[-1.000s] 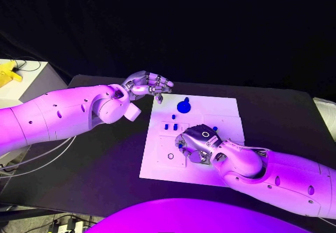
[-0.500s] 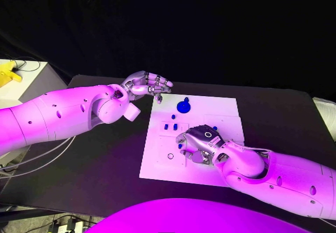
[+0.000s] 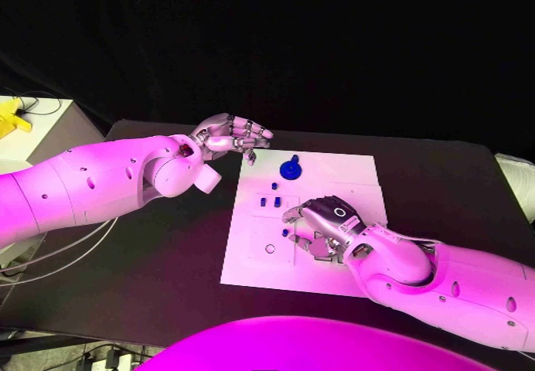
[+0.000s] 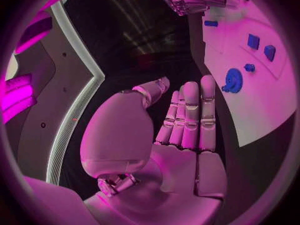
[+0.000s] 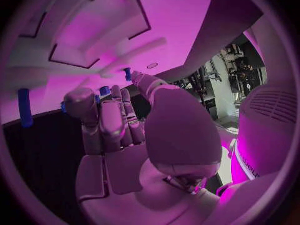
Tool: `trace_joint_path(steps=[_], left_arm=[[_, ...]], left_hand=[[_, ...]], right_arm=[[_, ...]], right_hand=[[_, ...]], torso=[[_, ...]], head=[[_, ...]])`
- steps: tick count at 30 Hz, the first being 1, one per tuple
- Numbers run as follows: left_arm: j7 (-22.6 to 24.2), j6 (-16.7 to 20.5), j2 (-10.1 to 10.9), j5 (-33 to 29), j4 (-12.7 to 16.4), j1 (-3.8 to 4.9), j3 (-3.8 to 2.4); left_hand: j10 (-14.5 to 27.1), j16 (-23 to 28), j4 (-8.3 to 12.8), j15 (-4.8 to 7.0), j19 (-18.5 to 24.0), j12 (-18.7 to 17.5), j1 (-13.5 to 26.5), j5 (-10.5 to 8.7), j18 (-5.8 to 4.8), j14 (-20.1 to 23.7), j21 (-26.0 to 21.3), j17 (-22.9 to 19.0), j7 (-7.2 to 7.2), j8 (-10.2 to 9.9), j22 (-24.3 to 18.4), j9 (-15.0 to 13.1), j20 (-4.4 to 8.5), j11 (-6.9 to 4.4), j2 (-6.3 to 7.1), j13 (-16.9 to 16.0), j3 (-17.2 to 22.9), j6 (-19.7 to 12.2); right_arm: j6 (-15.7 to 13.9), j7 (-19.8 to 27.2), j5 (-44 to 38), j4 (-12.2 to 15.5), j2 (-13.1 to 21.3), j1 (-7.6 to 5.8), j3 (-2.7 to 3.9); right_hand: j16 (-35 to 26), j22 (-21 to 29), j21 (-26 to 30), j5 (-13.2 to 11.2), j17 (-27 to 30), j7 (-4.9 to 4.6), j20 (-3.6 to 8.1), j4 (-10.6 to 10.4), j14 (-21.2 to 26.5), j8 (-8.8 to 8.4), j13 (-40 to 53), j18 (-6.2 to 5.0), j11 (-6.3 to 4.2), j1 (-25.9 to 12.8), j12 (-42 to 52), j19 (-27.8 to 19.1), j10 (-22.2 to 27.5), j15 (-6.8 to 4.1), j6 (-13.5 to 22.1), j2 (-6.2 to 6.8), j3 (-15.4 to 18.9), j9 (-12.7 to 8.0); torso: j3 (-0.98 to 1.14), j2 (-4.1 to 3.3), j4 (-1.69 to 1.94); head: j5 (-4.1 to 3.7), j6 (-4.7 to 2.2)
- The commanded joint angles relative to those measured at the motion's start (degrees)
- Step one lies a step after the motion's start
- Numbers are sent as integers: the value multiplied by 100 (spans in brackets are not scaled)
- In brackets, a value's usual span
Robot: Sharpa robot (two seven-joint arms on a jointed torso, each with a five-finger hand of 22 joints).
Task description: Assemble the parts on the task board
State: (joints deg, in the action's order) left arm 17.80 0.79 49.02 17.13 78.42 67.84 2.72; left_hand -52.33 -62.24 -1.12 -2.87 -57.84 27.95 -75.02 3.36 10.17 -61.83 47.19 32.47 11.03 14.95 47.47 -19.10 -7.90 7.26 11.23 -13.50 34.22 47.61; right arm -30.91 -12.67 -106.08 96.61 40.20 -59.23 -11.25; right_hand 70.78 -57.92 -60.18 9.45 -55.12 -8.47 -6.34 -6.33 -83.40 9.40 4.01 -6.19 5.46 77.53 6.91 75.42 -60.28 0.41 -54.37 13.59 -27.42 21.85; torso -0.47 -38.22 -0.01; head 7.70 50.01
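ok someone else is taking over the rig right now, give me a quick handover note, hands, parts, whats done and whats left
Left hand: off the task board, over the table by the board's far left corner, fingers apart, holding nothing.
Right hand: low over the board's middle, fingers curled down among small blue pieces; I cannot tell whether it holds one.
Parts: round blue part near the far edge; two small blue parts mid-left, another just beyond them.
Done: cannot tell which parts are already seated.
Left: most likely the remaining blue parts still need placing.
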Motion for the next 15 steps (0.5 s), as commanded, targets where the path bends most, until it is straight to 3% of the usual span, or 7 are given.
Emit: trace_joint_path(steps=[1,5,10,15], left_arm=[[21,-111,-14,-53,-6,-1,-4],[23,-119,-19,-56,-21,-4,-3],[30,-131,-24,-58,-42,-27,-2],[35,-137,-26,-58,-47,-57,-2]], left_hand=[[53,-11,-1,-10,4,35,-52,14,36,12,-35,7,7,34,-7,5,-33,3,-7,10,-27,-42],[53,-11,-1,-10,4,35,-52,14,36,12,-35,7,7,34,-7,5,-33,3,-7,10,-27,-42],[63,-12,-5,-11,4,41,-57,13,36,18,-42,8,6,44,-12,6,-36,4,-10,10,-33,-44],[62,-13,-7,-12,-9,44,-56,13,32,18,-27,9,6,47,4,5,-36,3,-10,9,-36,-44]], right_arm=[[-81,192,512,125,180,-103,38],[249,363,1132,199,448,-297,80],[866,716,2017,207,933,-704,124],[1142,859,2117,107,1164,-894,141]], right_hand=[[12,-83,-83,45,-32,-12,16,-27,7,-43,11,-53,-4,70,68,84,-85,3,10,-3,-11,-15],[77,-213,-200,63,-126,-17,23,-34,-24,-55,13,-26,-10,98,122,154,-150,-3,13,-5,-59,-22],[249,-607,-565,97,-349,-35,31,-46,-97,-60,13,55,-16,110,206,355,-294,-9,-12,52,-152,-29],[259,-659,-608,149,-331,-18,37,-55,-90,-14,9,63,-23,83,210,381,-313,-14,-103,126,-148,-9]], torso=[[-6,8,-7],[-13,12,-12],[-9,15,-17],[-1,7,-12]], head=[[-72,-1],[-131,-1],[-237,-1],[-323,-1]])
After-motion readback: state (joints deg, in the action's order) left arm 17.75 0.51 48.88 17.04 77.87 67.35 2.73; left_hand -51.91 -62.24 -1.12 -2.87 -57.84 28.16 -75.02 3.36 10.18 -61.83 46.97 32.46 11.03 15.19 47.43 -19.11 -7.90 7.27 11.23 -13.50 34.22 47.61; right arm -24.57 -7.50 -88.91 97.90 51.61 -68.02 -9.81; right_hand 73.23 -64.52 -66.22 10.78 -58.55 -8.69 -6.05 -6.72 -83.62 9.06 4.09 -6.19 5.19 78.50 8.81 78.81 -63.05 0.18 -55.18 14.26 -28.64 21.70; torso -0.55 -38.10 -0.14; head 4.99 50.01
